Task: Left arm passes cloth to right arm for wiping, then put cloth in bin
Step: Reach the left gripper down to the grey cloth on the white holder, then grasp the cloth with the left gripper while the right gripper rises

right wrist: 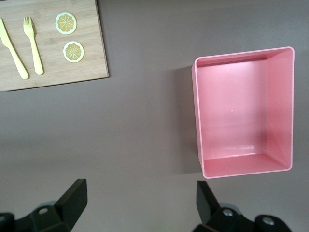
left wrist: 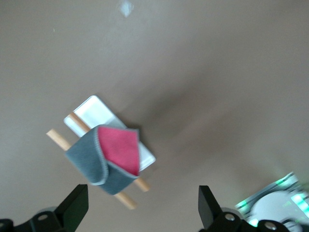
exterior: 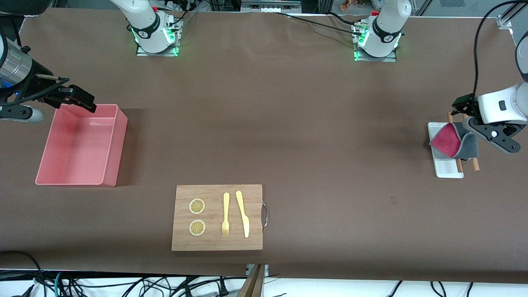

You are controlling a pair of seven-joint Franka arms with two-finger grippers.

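Cutting board [exterior: 217, 217] nearest; both pincers wide: left pincer [exterior: 462, 108] over cloth [exterior: 453, 142], right pincer [exterior: 76, 99] over bin [exterior: 111, 144].

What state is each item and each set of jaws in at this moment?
cloth: folded, draped over two wooden rods on the white tray, not gripped.
bin: upright, empty.
left gripper: jaws open, above the cloth.
right gripper: jaws open, empty, by the bin.
cutting board: flat, holding fork, knife, two lemon slices.
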